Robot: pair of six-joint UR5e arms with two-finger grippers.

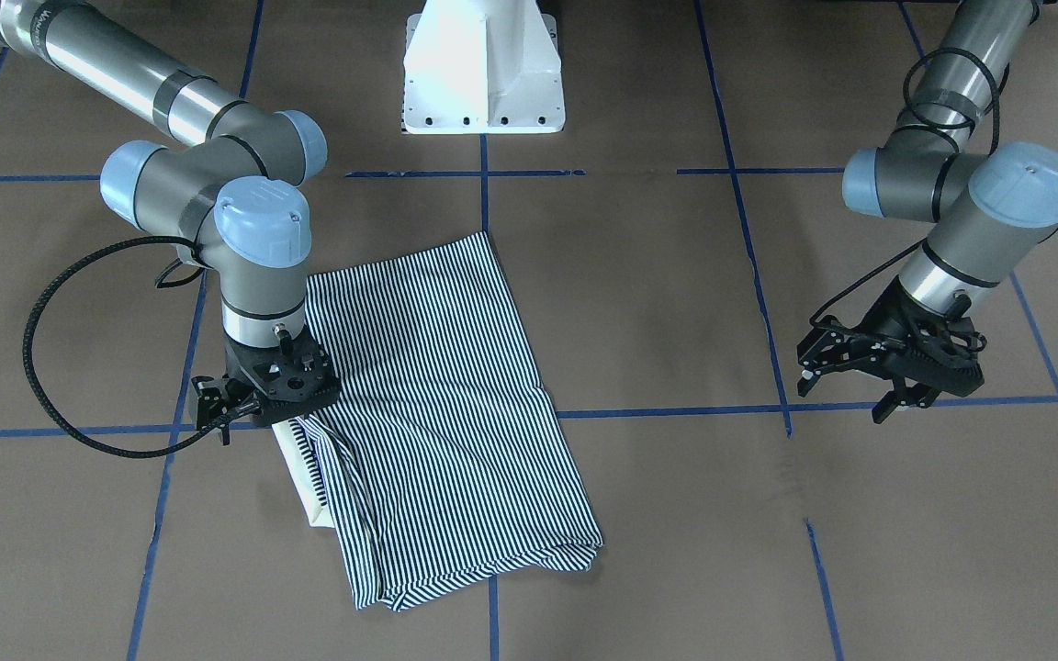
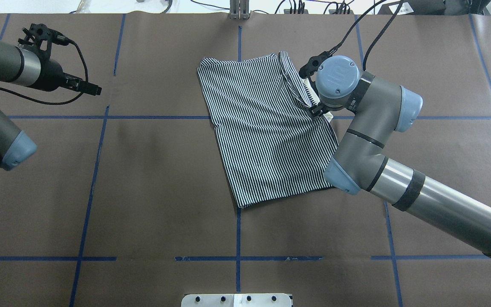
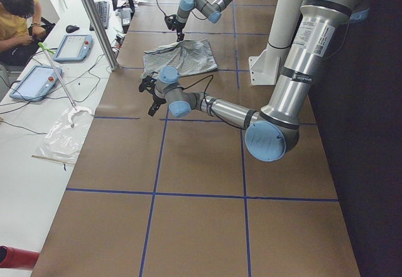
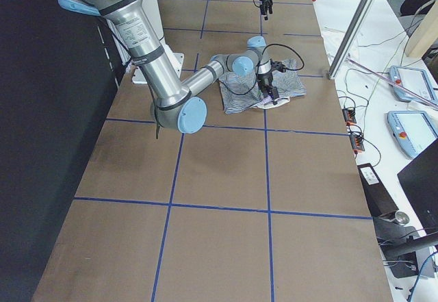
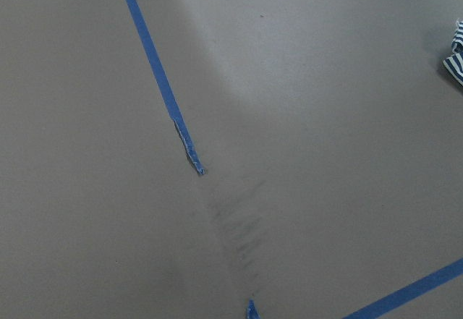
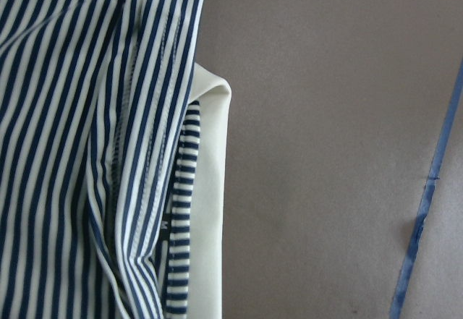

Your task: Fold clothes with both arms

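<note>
The brown-paper-covered table carries a grid of blue tape lines. The right arm reaches far across it, while the left arm is bent off to its own side.

The striped polo shirt lies flat, folded into a rough rectangle. One long edge lies directly beneath the right gripper and the rest spreads away from that gripper toward the table's middle. It is well apart from the left gripper. The white pedestal base stands beyond the shirt on the robot's side.

The right gripper points down at a slant onto the shirt's edge. Its fingers are spread and not pinching cloth. The left gripper hangs above bare paper with its fingers spread and nothing between them.

The cream collar pokes out from under the striped layers just beside the right gripper, lying on the paper.
</note>
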